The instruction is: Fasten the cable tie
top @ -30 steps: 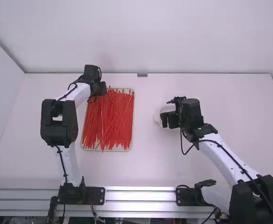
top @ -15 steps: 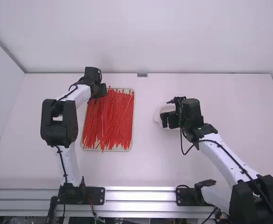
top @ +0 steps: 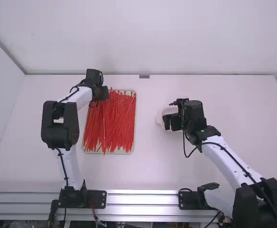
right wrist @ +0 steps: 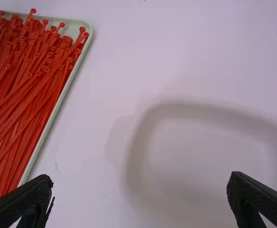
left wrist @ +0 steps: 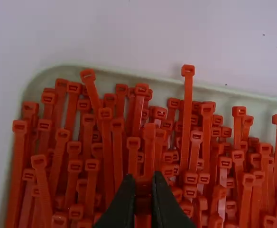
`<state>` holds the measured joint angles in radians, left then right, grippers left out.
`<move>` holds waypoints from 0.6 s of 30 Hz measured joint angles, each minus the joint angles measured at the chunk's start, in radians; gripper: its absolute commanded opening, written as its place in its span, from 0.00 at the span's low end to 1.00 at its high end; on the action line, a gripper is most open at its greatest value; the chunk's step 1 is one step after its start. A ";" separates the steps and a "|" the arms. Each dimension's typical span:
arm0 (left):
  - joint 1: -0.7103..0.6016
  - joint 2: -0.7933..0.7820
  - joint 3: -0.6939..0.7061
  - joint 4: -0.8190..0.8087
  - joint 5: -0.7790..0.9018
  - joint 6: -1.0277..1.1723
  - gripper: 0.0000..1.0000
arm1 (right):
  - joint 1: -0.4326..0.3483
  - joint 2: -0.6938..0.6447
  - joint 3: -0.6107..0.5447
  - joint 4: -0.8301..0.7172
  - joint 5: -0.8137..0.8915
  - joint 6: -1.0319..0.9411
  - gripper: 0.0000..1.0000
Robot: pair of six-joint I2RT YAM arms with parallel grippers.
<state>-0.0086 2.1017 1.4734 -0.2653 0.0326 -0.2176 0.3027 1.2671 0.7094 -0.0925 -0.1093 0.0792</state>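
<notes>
Bright, even light from above (shadows soft, faint)

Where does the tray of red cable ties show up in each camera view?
High view: the tray sits left of middle, under the left arm's wrist.
Left wrist view: the tray's rounded corner and far rim; the left pincer pinches one cable tie.
Right wrist view: the tray's long rim and a corner.
Shared landmark: the tie heads bunched at the far end.

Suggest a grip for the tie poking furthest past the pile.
Take that tie by the strap just under its head, from above, jaws across its width. It lies flat and juts beyond its neighbours toward the tray rim, so that stretch is clear.
</notes>
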 measured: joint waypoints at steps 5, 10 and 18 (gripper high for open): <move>0.000 0.000 -0.059 0.079 0.000 0.000 0.04 | 0.000 0.000 0.000 0.000 0.000 0.000 0.99; 0.000 0.000 -0.114 0.116 0.000 -0.004 0.04 | 0.000 0.000 0.000 0.000 0.000 0.000 0.99; 0.000 0.000 -0.118 0.125 0.000 -0.021 0.08 | 0.000 0.000 0.000 0.000 0.000 0.000 0.99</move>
<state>-0.0086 2.1017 1.3556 -0.1406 0.0322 -0.2382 0.3031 1.2671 0.7094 -0.0929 -0.1089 0.0788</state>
